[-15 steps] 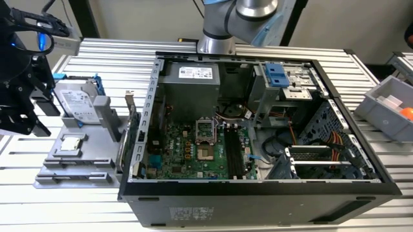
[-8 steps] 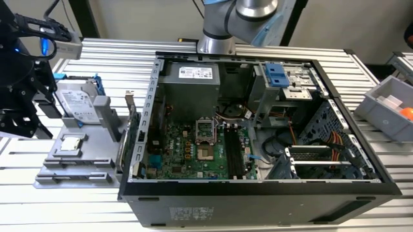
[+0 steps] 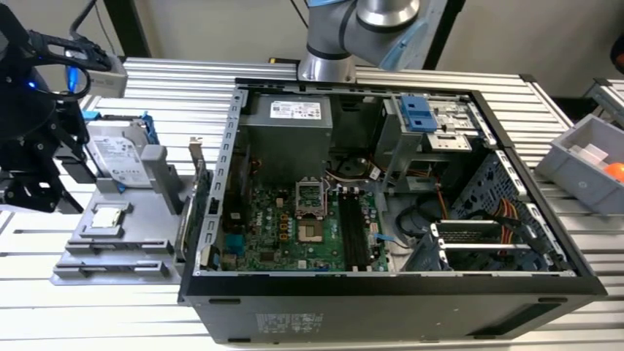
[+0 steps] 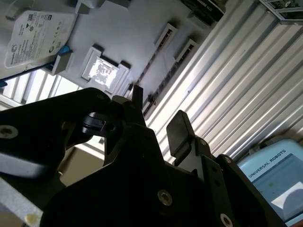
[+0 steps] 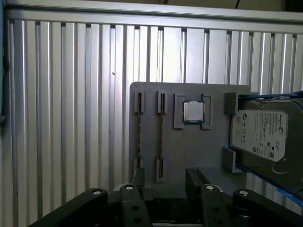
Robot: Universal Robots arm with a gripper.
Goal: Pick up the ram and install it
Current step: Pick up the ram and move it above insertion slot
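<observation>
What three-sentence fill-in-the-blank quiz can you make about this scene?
1. The open gripper hovers over the tray and holds ____.
2. On the tray, the processor lies between the ram and the ____.
3. The bin at the exterior view's right holds something ____.
Missing words: nothing; hard drive; orange.

The exterior view looks down from high, well back, on the case (image 3: pixel 390 311) and counter (image 3: pixel 185 80), while both wrist views sit just behind the claw (image 5: pixel 165 182), looking close past its fingers (image 5: pixel 193 178) at the tray (image 5: pixel 189 151) beyond, seen by all three.
</observation>
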